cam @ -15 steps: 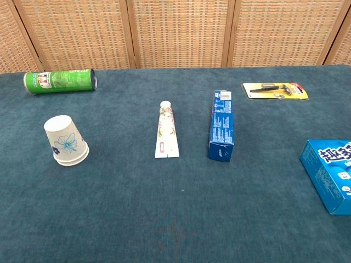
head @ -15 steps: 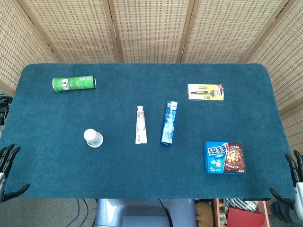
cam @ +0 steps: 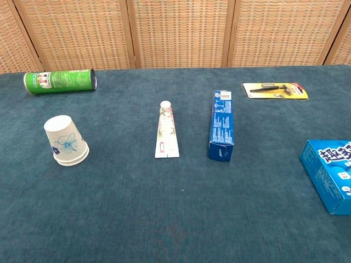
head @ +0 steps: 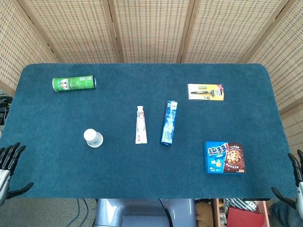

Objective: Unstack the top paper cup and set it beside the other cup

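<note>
hands shifted a little at the table's near corners

both hands had moved slightly since the earlier look: left hand [head: 8, 168] and right hand [head: 294, 182] showed spread fingers, holding nothing. paper cup stack [cam: 66, 140] sat upside down on the table's [head: 142, 179] left side, below the green can [cam: 59, 80], well apart from both hands.

I see a deep teal desk [head: 142, 189] backed by tan woven screens [head: 151, 28]. The paper cup [cam: 66, 140] is white with a blue flower print. The can [cam: 59, 80] is green with white lettering, the tube [cam: 166, 137] white with a floral pattern, the tall box [cam: 221, 125] blue, the biscuit box [head: 225, 157] blue and brown, the razor card [head: 205, 91] yellow.
</note>
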Tool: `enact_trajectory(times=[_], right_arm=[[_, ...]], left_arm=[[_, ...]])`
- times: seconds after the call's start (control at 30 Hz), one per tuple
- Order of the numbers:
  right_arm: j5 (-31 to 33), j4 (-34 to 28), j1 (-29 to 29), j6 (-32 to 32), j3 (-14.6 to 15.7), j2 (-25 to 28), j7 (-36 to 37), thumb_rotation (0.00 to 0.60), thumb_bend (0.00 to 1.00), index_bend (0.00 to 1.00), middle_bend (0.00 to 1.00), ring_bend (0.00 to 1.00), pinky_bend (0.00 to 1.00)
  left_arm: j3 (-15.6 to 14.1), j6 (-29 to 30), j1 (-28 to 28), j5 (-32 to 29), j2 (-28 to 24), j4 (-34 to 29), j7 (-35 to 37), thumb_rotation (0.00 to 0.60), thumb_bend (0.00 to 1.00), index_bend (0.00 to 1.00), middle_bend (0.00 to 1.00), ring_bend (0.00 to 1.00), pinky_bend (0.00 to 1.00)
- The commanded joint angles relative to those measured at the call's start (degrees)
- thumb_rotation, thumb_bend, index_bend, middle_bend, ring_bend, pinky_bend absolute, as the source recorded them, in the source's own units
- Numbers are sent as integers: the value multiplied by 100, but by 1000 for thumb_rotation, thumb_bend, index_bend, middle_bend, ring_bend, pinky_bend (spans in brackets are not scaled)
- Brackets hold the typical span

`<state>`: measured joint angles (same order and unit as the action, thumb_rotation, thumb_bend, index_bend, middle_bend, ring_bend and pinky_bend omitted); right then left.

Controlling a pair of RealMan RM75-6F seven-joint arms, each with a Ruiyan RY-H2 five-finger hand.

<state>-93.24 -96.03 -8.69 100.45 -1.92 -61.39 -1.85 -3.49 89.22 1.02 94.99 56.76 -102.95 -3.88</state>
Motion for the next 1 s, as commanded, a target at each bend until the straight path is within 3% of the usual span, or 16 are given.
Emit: enact_trajectory(times=[0.03,0.17,0.3,0.47,0.73,1.0], right_arm=[[30,-8,9,-23,-12,6,14,600,0,0,0,0,0],[83,-15,32,-70,-36,16,21,600,0,0,0,0,0],[170,-6,51,-137,-57,21,49,600,0,0,0,0,0],[266,14,89,-235,-83,23,72,600,0,0,0,0,0],[335,42,137,-355,-88,13,74,600,0,0,0,0,0],[404,67,173,-438,-103,15,118,600,0,0,0,0,0]], left_arm=[[315,-707,-578,-263,-236,-319,-93,600,86,0,0,0,0],[796,-1536,-1272,-821,-311,-525,-330,600,86,2,0,0,0],[1240,-2447,-1986,-1685,-181,-528,-661,600,86,160,0,0,0],[1522,-3116,-2602,-2625,151,-383,-1166,600,86,206,0,0,0],[1598,-3593,-3256,-3861,719,-72,-1817,600,153,262,0,0,0],[1480,-3620,-3575,-4540,1065,105,-2188,600,157,280,0,0,0]])
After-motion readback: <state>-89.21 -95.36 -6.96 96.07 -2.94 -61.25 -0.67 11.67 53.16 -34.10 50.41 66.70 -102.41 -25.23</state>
